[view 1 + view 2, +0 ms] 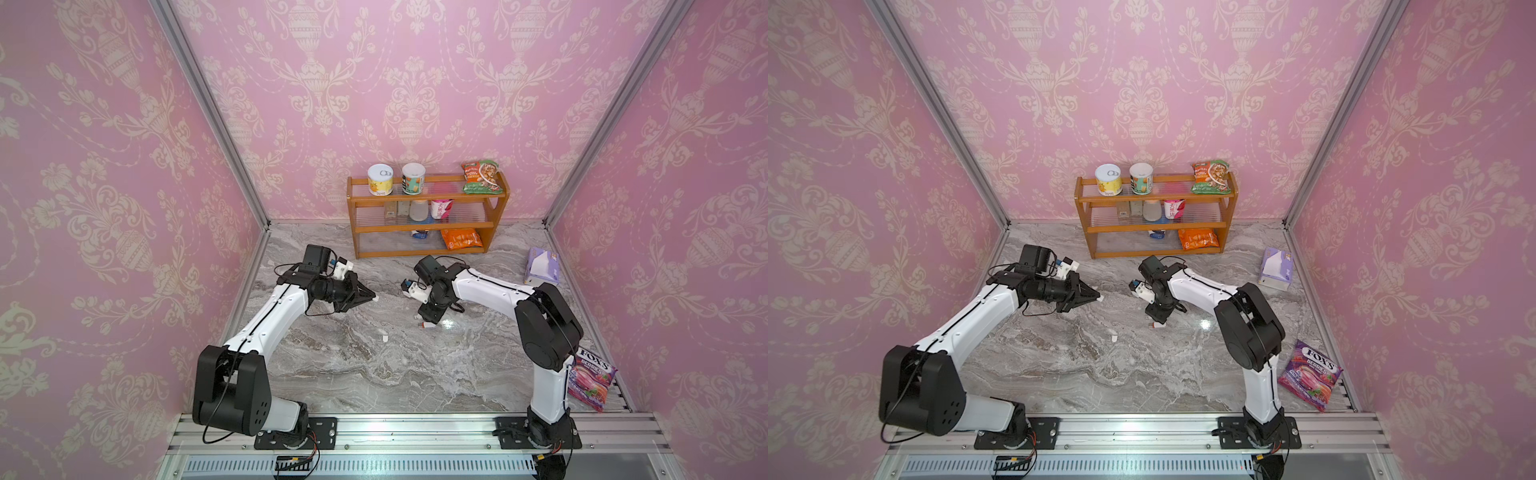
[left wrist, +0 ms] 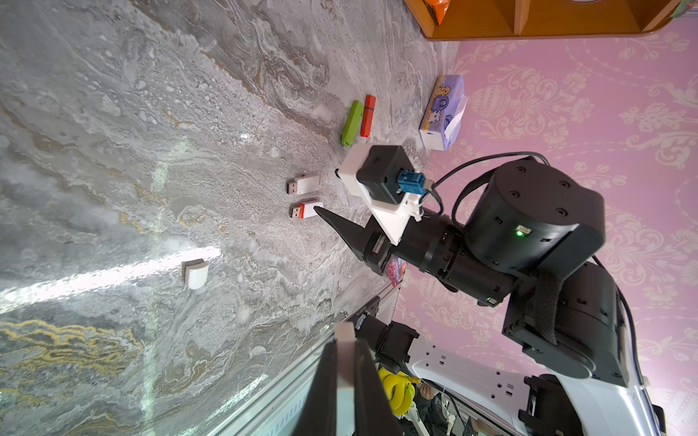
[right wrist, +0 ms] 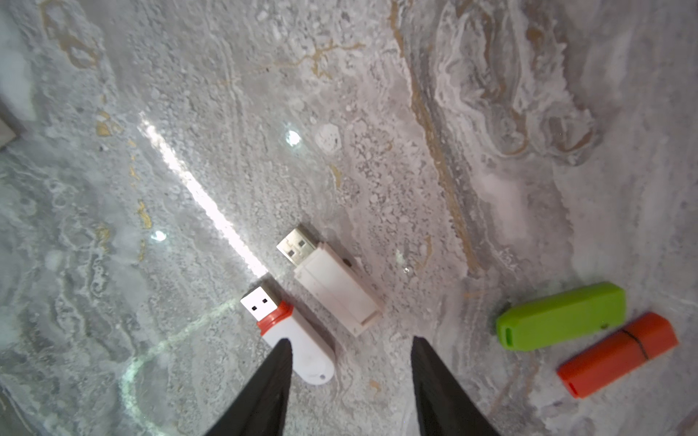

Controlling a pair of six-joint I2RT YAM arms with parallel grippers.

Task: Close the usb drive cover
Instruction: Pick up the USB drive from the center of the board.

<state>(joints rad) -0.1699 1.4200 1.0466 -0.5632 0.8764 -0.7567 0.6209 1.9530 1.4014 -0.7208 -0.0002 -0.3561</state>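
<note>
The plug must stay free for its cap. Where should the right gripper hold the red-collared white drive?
The red-collared white drive lies flat, so the right gripper should probably come from above and pinch the white body's long edges behind the collar, clear of the plug.

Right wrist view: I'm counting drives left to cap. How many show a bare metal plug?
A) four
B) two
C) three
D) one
B: the white drive and the red-collared drive show bare plugs; the green drive and the orange drive show none.
</note>
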